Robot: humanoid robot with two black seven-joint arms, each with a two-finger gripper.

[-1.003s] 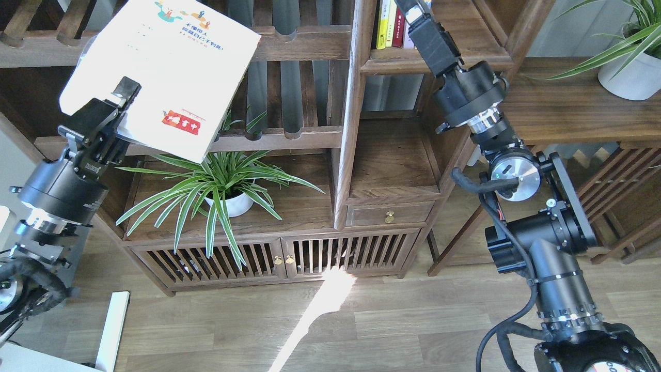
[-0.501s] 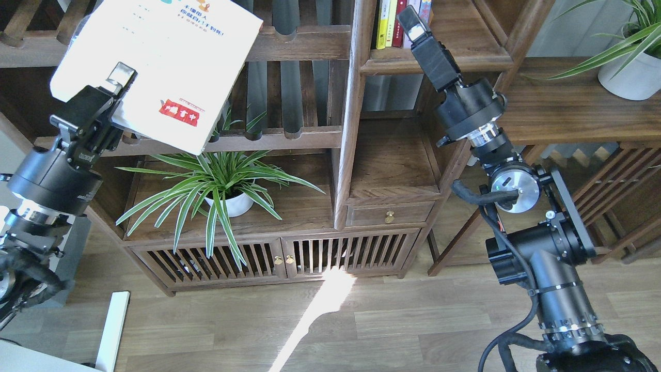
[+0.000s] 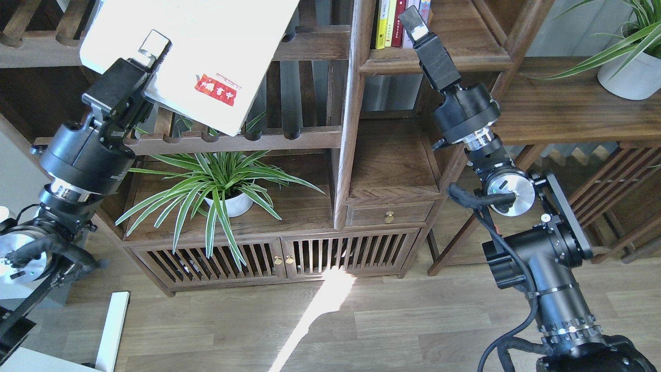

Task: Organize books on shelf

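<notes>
My left gripper [image 3: 150,54] is shut on the lower left edge of a thick white book [image 3: 206,36] with a red label [image 3: 217,89]. It holds the book tilted, up against the slatted rack at the top left; the book's top runs out of view. Several books [image 3: 392,20] (yellow, red, pale) stand upright at the left of the narrow dark-brown shelf [image 3: 454,36] at the top middle. My right gripper [image 3: 413,23] points up at the foot of those books; its fingers cannot be told apart.
A striped-leaf plant in a white pot [image 3: 222,186] stands on the wide plank below the held book. Slatted racks [image 3: 289,137] fill the left bay. A bare narrow compartment [image 3: 392,160] and a small drawer [image 3: 390,214] lie under the shelf. Another potted plant [image 3: 630,72] stands at the right.
My left arm has carried the white book up and to the right, toward the middle post. My right gripper has dropped a little and now shows in front of the standing books.
</notes>
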